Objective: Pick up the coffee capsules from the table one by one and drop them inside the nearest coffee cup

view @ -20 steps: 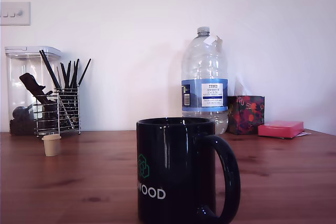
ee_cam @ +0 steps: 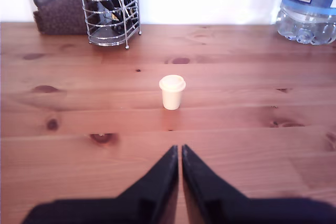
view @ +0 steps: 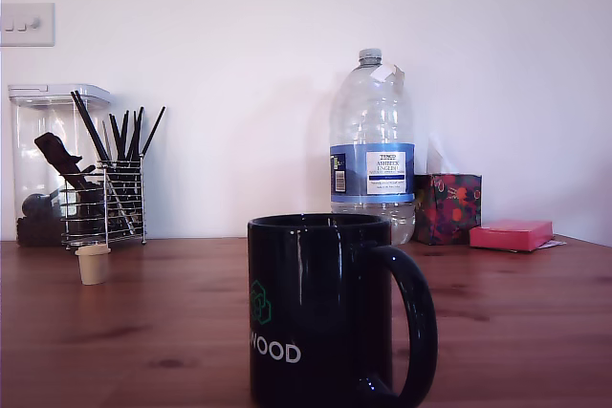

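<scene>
Pick not started: we see small cream tapered capsule (ee_cam: 171, 92) on reddish wooden table (ee_cam: 262, 145), glossy black mug (view: 320, 312) well apart from it, black gripper (ee_cam: 177, 150) near-closed, empty

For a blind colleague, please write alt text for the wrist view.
A small cream coffee capsule stands upright on a wooden table, ahead of the shut black gripper. Beyond it stand a wire utensil holder and a water bottle.
</scene>
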`<state>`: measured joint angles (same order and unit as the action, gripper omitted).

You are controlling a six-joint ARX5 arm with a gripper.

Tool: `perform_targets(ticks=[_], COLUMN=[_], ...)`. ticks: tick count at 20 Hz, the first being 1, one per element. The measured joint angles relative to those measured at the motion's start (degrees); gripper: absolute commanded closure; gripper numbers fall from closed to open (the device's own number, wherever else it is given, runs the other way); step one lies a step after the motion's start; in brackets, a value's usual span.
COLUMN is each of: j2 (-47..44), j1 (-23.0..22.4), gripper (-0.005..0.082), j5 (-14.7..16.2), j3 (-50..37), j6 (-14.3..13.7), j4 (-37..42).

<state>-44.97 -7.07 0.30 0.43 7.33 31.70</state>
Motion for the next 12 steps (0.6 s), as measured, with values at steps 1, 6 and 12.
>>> perform_targets(ticks=[1, 6, 12], j2=[-1.2, -10.8, -26.0], j1=[0.0, 0.0, 0.9], gripper=[0.0538, 0.0213, 0.0213], j5=[0.2, 0.4, 0.8], j3=[0.0, 0.0, 0.4], j6=[0.0, -0.2, -1.6], j4=[1.9, 12.4, 26.9])
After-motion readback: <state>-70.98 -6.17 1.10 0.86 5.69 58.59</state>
